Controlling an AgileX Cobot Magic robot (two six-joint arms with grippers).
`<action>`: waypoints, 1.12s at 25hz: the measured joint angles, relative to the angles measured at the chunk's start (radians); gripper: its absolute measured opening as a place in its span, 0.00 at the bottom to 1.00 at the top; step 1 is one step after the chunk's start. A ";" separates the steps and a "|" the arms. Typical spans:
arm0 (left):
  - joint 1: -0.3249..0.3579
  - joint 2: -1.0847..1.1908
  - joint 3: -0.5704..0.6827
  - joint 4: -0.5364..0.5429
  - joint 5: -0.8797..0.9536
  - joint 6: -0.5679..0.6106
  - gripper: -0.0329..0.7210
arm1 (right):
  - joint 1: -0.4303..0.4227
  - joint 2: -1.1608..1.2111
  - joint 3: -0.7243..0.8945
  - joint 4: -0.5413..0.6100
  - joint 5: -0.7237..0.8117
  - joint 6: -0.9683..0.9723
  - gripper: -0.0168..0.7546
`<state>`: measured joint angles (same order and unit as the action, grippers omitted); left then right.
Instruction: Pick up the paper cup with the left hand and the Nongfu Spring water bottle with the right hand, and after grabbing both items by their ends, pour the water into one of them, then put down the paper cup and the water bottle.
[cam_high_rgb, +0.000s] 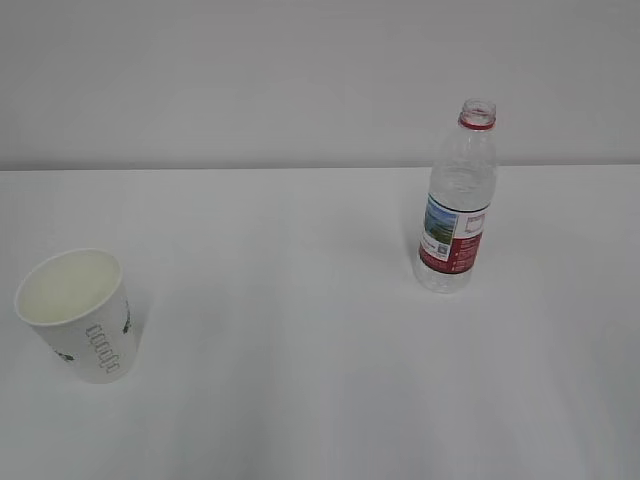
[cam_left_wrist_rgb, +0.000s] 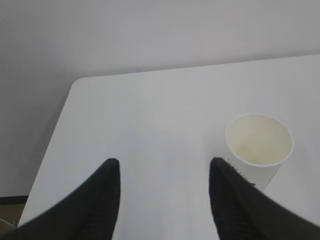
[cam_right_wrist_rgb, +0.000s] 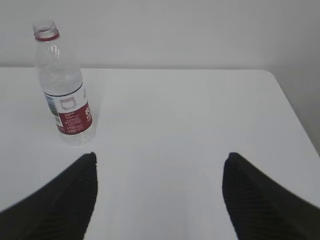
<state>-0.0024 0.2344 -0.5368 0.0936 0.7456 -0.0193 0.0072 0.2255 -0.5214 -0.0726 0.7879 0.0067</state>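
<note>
The white paper cup (cam_high_rgb: 80, 315) stands upright at the table's left front, its inside pale cream. In the left wrist view the paper cup (cam_left_wrist_rgb: 258, 148) sits just right of my left gripper (cam_left_wrist_rgb: 164, 167), which is open with only bare table between its fingertips. The uncapped Nongfu Spring water bottle (cam_high_rgb: 458, 205) stands upright at the right, red neck ring on top. The right wrist view shows the bottle (cam_right_wrist_rgb: 64, 90) ahead and to the left of my open, empty right gripper (cam_right_wrist_rgb: 159, 161). Neither arm appears in the exterior view.
The white table (cam_high_rgb: 300, 300) meets a plain grey wall behind. Its left edge and rounded far corner (cam_left_wrist_rgb: 77, 82) show in the left wrist view, its right edge (cam_right_wrist_rgb: 295, 115) in the right wrist view.
</note>
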 joint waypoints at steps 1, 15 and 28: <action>0.000 0.005 0.000 0.000 -0.017 0.000 0.60 | 0.000 0.000 0.000 0.000 -0.009 0.000 0.78; 0.000 0.049 0.069 -0.013 -0.231 0.000 0.60 | 0.000 0.000 0.000 0.000 -0.099 0.000 0.78; 0.000 0.088 0.089 -0.013 -0.325 0.000 0.60 | 0.000 0.137 0.000 0.000 -0.225 0.000 0.78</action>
<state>-0.0024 0.3222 -0.4477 0.0808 0.4206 -0.0193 0.0072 0.3626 -0.5214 -0.0726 0.5633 0.0067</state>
